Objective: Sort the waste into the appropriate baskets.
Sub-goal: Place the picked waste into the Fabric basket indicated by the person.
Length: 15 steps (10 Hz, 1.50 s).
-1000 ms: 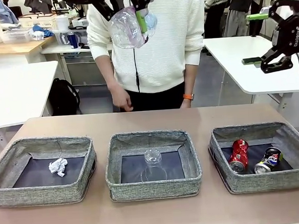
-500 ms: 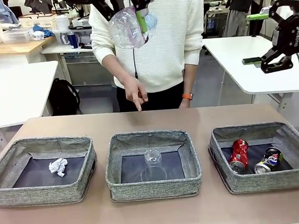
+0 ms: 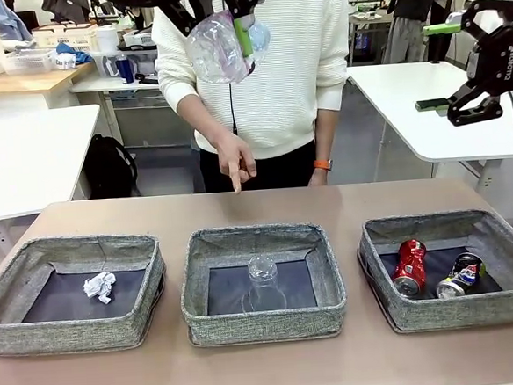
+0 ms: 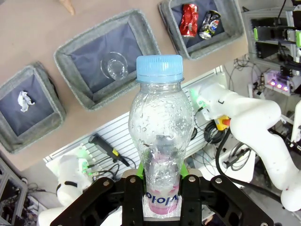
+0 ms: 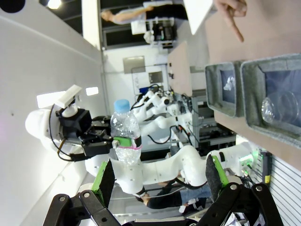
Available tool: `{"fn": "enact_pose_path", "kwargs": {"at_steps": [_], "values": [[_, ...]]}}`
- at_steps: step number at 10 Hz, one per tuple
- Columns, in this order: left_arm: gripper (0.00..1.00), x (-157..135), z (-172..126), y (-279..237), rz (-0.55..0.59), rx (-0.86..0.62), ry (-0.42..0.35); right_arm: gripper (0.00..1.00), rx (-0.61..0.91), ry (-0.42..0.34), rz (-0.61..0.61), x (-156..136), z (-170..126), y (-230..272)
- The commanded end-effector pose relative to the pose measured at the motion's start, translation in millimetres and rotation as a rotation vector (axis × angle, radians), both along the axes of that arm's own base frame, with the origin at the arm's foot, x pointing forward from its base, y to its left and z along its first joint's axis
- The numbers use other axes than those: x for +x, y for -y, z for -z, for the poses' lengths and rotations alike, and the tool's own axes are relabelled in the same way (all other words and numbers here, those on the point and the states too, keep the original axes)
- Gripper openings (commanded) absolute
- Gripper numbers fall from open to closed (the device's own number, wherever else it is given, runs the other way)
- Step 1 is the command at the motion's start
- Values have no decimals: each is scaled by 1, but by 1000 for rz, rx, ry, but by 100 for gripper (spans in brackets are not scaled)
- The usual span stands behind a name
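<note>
Woven baskets (image 3: 260, 245) below; pointing hand (image 3: 236, 163) between.

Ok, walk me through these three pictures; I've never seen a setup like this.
Two robot arms share a table with a person. The front picture looks across it. Three grey baskets hold a paper ball on the left, a clear cup in the middle, and a red can and a blue can on the right. The person's hand points down at the table. The other pictures come from cameras on the wrists. The left tool holds a clear bottle high above the baskets; the right tool is open.
</note>
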<state>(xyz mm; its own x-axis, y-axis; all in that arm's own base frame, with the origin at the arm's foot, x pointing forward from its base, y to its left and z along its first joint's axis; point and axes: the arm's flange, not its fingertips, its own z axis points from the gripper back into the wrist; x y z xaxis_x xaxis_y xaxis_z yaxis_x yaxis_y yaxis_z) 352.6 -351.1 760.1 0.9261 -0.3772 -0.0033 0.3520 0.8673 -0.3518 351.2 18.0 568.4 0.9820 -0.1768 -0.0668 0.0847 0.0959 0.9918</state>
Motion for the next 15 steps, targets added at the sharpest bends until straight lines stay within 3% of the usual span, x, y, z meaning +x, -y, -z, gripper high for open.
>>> {"fn": "enact_pose_path", "kwargs": {"at_steps": [1, 4, 5, 7, 8, 9, 10, 11, 12, 15], "values": [[23, -3, 2, -6, 8, 10, 12, 100, -2, -4, -5, 0, -2, 0], [23, 0, 0, 0, 0, 0, 0, 100, -2, -4, -5, 0, -2, 0], [23, 3, 39, -8, -62, 8, 79, 100, -2, -4, -5, 0, -2, 0], [23, 7, 115, -36, -54, 15, 146, 100, -2, -4, -5, 0, -2, 0], [23, 6, 151, -54, 11, 7, 137, 100, -2, -4, -5, 0, -2, 0], [23, 5, 188, -71, -78, 14, 201, 100, -2, -4, -5, 0, -2, 0], [23, 7, 218, -76, -26, -33, 164, 100, -2, -4, -5, 0, -2, 0], [23, 17, 243, -77, -165, 19, 216, 100, -2, -4, -5, 0, -2, 0], [23, 23, 263, -71, -121, -4, 180, 100, -2, -4, -5, 0, -2, 0], [23, 34, 286, -45, -210, -56, 113, 100, -2, -4, -5, 0, -2, 0]]}}
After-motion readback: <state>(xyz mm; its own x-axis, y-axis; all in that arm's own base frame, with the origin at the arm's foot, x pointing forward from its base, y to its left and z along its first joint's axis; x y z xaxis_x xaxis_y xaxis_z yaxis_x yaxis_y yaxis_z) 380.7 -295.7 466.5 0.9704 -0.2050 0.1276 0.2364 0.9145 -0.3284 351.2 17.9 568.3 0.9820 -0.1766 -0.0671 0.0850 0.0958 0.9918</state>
